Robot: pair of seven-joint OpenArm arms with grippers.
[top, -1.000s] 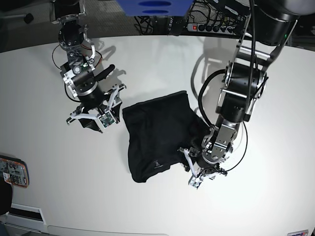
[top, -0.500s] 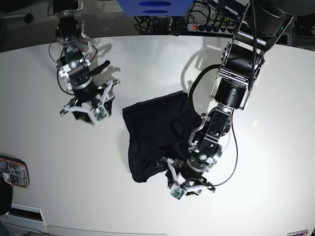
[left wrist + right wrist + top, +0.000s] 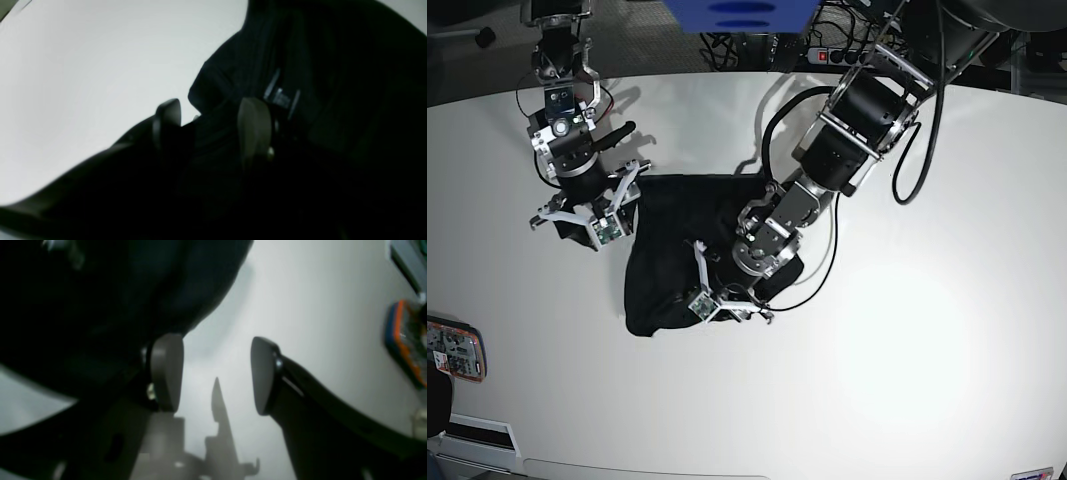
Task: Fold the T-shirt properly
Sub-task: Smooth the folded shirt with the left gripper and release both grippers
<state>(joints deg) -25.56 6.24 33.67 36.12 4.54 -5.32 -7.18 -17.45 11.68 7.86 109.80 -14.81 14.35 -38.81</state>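
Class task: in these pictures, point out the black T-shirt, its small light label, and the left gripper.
T-shirt (image 3: 662, 265), base view: on the flat black cloth left of the arm.
Label (image 3: 281, 96), left wrist view: on the pale tag.
Left gripper (image 3: 213, 128), left wrist view: midway between the two fingers.

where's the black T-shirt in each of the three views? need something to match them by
Base: the T-shirt lies at table centre, between the two arms.
Left wrist: it fills the right and lower part of the picture, with its small light label just above the fingers.
Right wrist: dark cloth, apparently the shirt, fills the upper left.
Shared landmark: the white table, also at and.
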